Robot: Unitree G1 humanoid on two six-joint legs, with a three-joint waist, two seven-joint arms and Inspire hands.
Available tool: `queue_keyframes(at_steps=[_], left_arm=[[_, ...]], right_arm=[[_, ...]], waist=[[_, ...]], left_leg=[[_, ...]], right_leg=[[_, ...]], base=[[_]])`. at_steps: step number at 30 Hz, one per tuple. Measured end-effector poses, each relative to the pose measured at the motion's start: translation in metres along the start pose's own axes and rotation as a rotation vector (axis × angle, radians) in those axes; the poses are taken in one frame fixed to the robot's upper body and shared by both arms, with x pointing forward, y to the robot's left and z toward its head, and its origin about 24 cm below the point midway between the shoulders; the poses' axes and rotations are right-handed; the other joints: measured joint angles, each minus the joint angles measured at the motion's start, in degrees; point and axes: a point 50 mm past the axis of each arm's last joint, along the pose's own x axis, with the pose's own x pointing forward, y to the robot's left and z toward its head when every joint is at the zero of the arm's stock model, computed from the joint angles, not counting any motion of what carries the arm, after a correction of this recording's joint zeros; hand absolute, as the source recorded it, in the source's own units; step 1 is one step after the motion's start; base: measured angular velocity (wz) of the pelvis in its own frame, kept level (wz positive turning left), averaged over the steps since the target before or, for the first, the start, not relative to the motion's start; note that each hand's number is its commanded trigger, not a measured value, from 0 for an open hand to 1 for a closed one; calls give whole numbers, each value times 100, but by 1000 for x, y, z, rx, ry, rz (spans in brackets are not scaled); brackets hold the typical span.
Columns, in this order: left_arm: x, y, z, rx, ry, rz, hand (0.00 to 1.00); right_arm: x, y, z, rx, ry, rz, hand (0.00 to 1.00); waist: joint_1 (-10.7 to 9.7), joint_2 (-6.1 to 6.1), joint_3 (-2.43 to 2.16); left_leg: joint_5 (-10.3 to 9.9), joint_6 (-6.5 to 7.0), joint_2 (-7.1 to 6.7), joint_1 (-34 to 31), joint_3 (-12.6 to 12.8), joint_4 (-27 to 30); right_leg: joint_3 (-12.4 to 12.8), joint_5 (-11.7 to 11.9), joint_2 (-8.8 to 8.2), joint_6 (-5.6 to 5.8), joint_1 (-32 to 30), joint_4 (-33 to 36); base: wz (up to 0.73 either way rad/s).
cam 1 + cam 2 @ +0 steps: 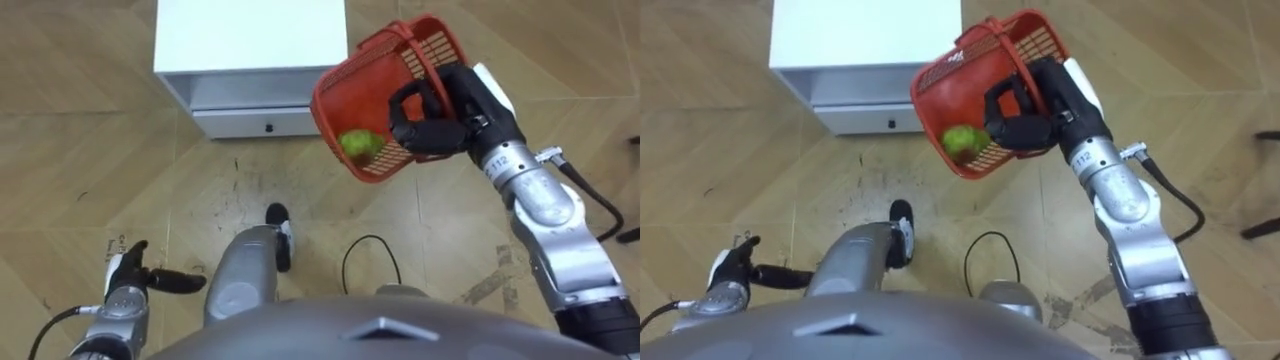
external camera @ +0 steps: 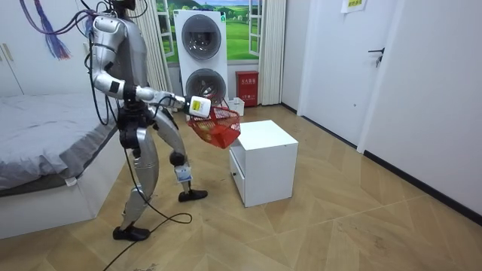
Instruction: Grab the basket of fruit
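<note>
A red plastic mesh fruit basket (image 1: 385, 95) (image 1: 980, 90) hangs in the air, tilted, in front of a white cabinet. My right hand (image 1: 435, 115) (image 1: 1025, 110) is shut on its handle, fingers curled around it. A green fruit (image 1: 360, 143) (image 1: 960, 140) lies inside against the low side. In the room view I stand on the wooden floor beside the cabinet, holding the basket (image 2: 217, 128) out in front of me at waist height. My left hand (image 1: 135, 275) (image 1: 730, 272) hangs low at my side with relaxed fingers, holding nothing.
The white cabinet (image 1: 250, 60) (image 2: 263, 162) with a drawer stands just ahead on the floor. A bed (image 2: 38, 150) is behind me on the room view's left. Stacked washing machines (image 2: 202, 60) stand by the far wall. Open wooden floor lies toward the door (image 2: 373, 71).
</note>
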Motion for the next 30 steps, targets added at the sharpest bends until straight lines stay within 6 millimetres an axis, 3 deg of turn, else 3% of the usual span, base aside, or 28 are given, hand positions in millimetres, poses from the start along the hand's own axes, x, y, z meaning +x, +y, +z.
queue_keyframes(at_steps=[4,7,10,12,13,14,16,18,20,22,23,26,28,29,30], left_arm=[[-4,-2,-20,10,68,-5,0],[-6,-4,-28,21,92,-12,0],[-7,-6,-29,30,96,-26,0],[-6,-8,-26,27,92,-36,0],[-5,-9,-23,24,85,-37,0],[-4,-8,-20,15,79,-31,0],[-2,-4,-12,-12,63,-10,0],[1,-4,1,-17,36,9,0],[2,-4,11,-23,5,19,0],[4,-5,23,-29,-31,18,0],[4,-6,27,-30,-46,15,0],[4,-7,27,-33,-49,11,0],[3,-10,29,-25,-62,0,0],[3,-12,29,-21,-69,-5,0],[2,-14,26,-15,-63,-8,0]], right_arm=[[0,2,14,-10,-58,27,100],[0,3,21,-14,-85,39,100],[1,3,21,-10,-87,44,100],[2,3,23,-13,-95,46,100],[2,3,23,-13,-95,47,100],[3,5,23,-9,-97,51,100],[3,6,24,-5,-100,54,100],[5,6,25,1,-111,46,100],[5,5,26,2,-120,43,100],[7,5,29,-1,-135,39,100],[9,5,30,-11,-134,40,100],[10,5,26,-17,-106,33,100],[10,6,25,-18,-97,20,100],[10,6,25,-18,-93,12,100],[10,7,23,-10,-82,5,100]], waist=[[45,-30,-12],[207,-76,9],[330,-140,3],[311,-166,-4],[326,-154,-11],[328,-146,-15],[261,-189,7],[279,-140,30],[281,-80,17],[331,-9,32],[342,87,74],[338,205,65],[318,255,64],[325,234,52],[300,220,-2]], left_leg=[[-135,8,-4,17,100,91],[-427,25,19,-3,190,405],[-824,79,-47,-3,270,828],[-1075,149,-140,-46,304,1054],[-1240,211,-183,-40,303,1184],[-1370,254,-232,18,293,1263],[-1529,335,-331,184,266,1336],[-1725,469,-433,528,261,1265],[-1812,552,-526,761,133,1077],[-1829,579,-516,929,39,837],[-1824,582,-480,1102,3,665],[-1825,584,-458,1559,-39,272],[-1822,557,-414,1759,-99,79],[-1847,508,-405,1859,-115,30],[-1887,431,-366,1919,-165,24]], right_leg=[[39,0,-86,4,58,-64],[97,-17,-166,45,195,-167],[92,-33,-278,133,488,-360],[84,-39,-385,204,565,-246],[88,79,-442,439,489,118],[143,325,-563,742,279,801],[371,865,-684,598,-30,1754],[579,1902,-716,275,-228,2494],[559,2559,-727,164,-322,2707],[611,2225,-632,165,-659,2947],[599,1913,-521,222,-947,2957],[561,1442,-395,278,-1456,2291],[507,1411,-320,267,-1613,1240],[464,1619,-298,266,-1607,409],[458,1860,-215,311,-1536,121]], base=[[-10],[-14],[-1],[10],[20],[33],[44],[41],[24],[7],[0],[1],[10],[17],[14]])
